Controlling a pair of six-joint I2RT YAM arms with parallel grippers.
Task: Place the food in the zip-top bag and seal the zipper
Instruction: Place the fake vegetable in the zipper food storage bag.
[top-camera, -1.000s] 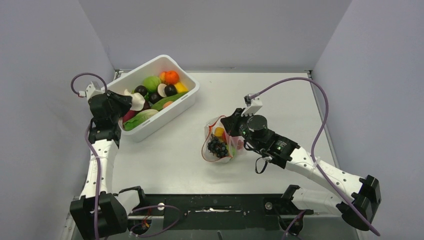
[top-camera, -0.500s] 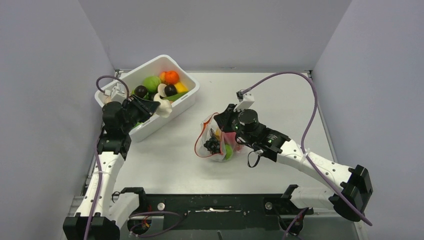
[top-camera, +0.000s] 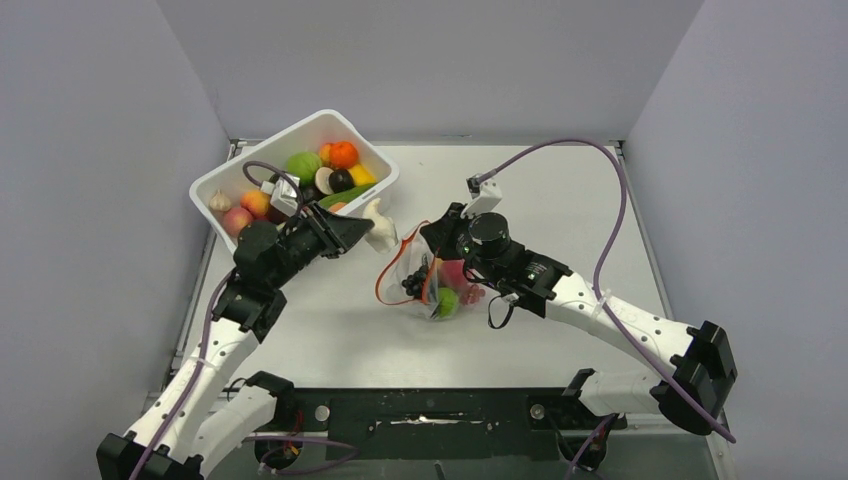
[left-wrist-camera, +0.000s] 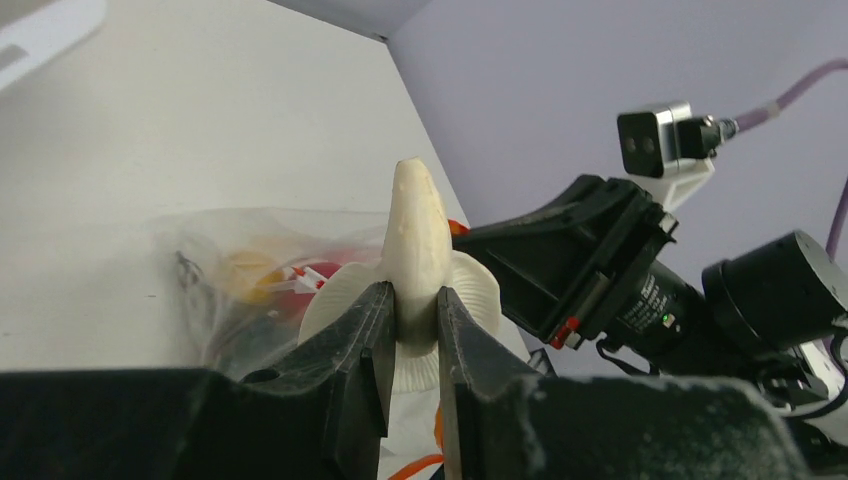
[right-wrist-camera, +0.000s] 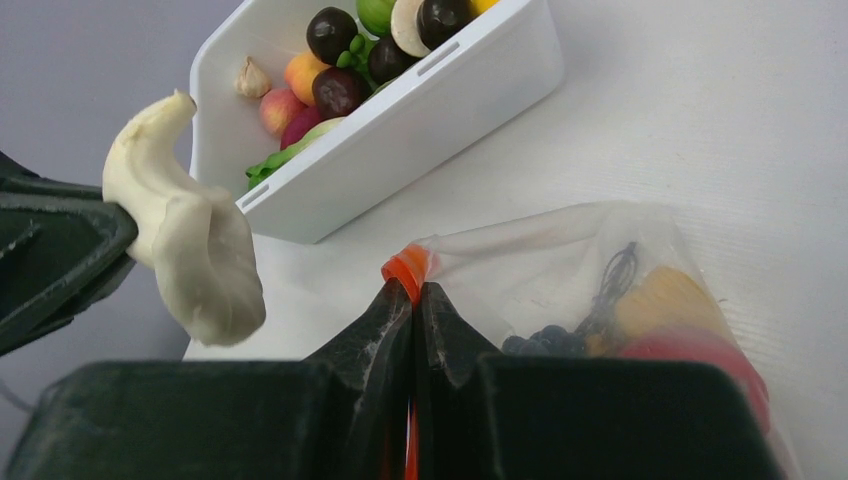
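Top view: left tool (top-camera: 362, 232) clamped on white mushroom (top-camera: 380, 228), held between white bin (top-camera: 262, 148) and zip-top bag (top-camera: 440, 295). Bag near worktop (top-camera: 560, 200) centre, grapes (top-camera: 418, 285) inside. Right tool (top-camera: 432, 238) at bag's upper edge.
Left wrist view: fingers pinch mushroom; bag lies beyond.
Right wrist view: fingers pressed together on red-orange zipper (right-wrist-camera: 405, 265) at bag mouth; mushroom near, not touching bag.
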